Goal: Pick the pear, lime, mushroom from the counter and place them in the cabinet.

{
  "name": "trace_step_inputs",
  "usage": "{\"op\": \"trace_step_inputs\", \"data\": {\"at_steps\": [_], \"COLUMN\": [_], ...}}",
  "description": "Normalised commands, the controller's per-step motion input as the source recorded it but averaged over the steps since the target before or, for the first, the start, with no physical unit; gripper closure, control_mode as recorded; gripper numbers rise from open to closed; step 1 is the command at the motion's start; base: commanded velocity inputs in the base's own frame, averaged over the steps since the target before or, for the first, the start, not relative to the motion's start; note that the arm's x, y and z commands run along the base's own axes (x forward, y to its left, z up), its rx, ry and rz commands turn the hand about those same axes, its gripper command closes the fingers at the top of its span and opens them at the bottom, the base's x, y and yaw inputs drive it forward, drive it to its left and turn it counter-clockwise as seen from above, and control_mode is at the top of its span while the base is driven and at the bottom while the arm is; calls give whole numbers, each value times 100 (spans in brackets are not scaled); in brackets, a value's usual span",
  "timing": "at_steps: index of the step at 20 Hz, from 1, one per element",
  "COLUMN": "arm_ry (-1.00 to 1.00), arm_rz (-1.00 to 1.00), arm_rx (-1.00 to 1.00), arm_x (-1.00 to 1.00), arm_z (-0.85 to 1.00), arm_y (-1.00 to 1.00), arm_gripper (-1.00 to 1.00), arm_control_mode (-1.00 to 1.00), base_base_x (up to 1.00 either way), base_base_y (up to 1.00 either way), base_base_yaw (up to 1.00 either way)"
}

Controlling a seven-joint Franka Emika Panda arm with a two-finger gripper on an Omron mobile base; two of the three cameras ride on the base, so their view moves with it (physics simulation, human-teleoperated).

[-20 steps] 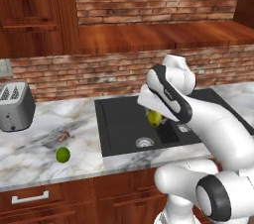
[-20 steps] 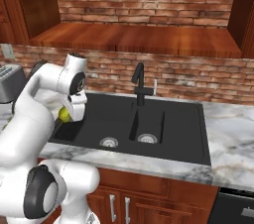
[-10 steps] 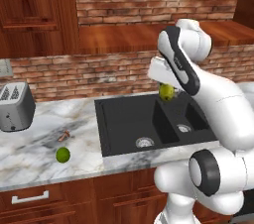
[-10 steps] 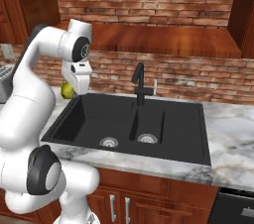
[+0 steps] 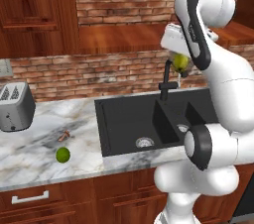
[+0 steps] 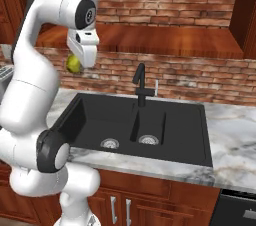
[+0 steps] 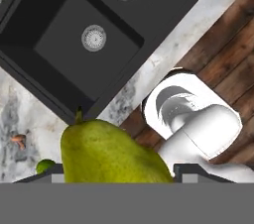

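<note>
I count one pear (image 7: 109,151), clamped in my gripper (image 5: 180,64) high above the black sink (image 5: 149,119), plus one lime (image 5: 62,155) and one mushroom (image 5: 64,136) lying near each other on the counter (image 5: 34,153). The counter is white-and-grey marble and carries one toaster (image 5: 15,106) and one faucet (image 6: 142,85). Red brick backs it, and the cabinet (image 6: 160,40) with its glossy wooden floor sits above.

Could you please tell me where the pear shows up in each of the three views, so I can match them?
Left base view: the pear is upper right, in the gripper, above the sink.
Right base view: upper left, under the hand, above the sink's left end.
Hand view: bottom centre, large, between the fingers.
Shared landmark: the black sink; the faucet links both base views.
</note>
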Motion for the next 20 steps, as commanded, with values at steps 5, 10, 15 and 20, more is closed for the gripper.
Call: {"op": "trace_step_inputs", "data": {"at_steps": [5,10,15,20], "arm_ry": [-21,-34,-49,-32], "arm_rz": [-6,-1,0,0], "arm_rx": [0,0,-1,-6], "arm_x": [61,70,39,54], "arm_z": [5,2,24,15], "arm_y": [-34,-14,-1,0], "arm_gripper": [100,100,100,100], "arm_control_mode": [-100,-100,-100,-100], "base_base_x": [0,0,0,0], "base_base_y": [0,0,0,0], "base_base_yaw": [0,0,0,0]}}
